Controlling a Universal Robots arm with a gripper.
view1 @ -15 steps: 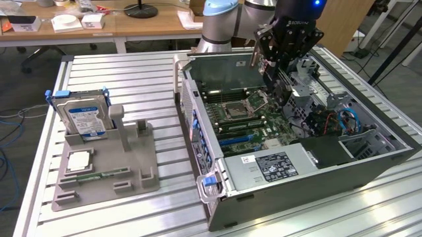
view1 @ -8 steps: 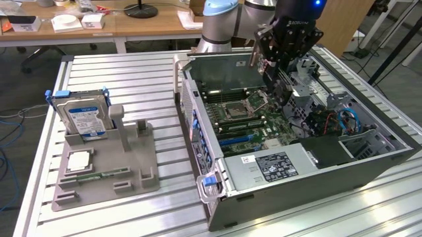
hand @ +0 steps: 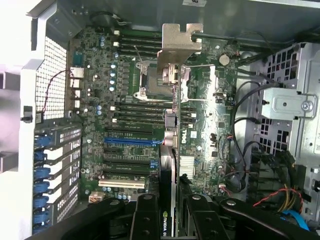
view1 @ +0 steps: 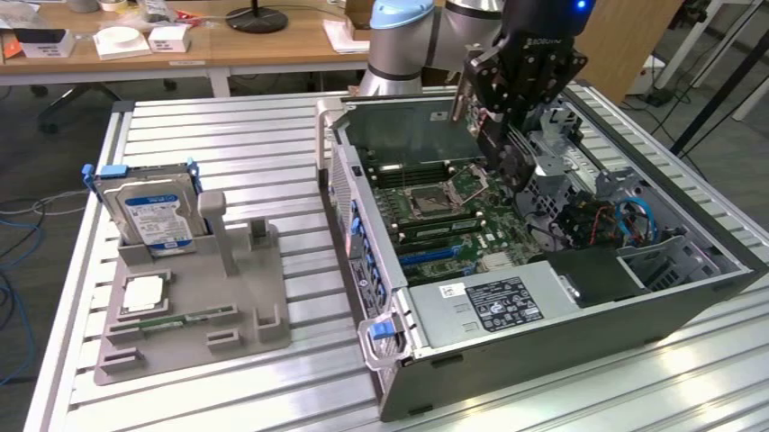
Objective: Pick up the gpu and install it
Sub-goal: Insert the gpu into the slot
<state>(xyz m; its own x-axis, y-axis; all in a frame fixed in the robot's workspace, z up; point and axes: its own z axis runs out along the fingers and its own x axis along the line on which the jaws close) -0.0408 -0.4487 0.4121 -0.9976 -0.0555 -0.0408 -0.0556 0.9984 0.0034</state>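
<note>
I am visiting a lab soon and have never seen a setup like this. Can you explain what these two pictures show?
The machine is a robot arm with a gripper at its end. One picture comes from a camera standing off the arm, looking over the whole table. The other comes from a camera on the arm's wrist, looking past the gripper into an open computer case. The gripper is shut on the gpu, a thin card seen edge-on with a silver bracket, held over the motherboard. On the slatted metal table, at the exterior view's left, a grey holder carries an upright hard drive and a small memory stick.
</note>
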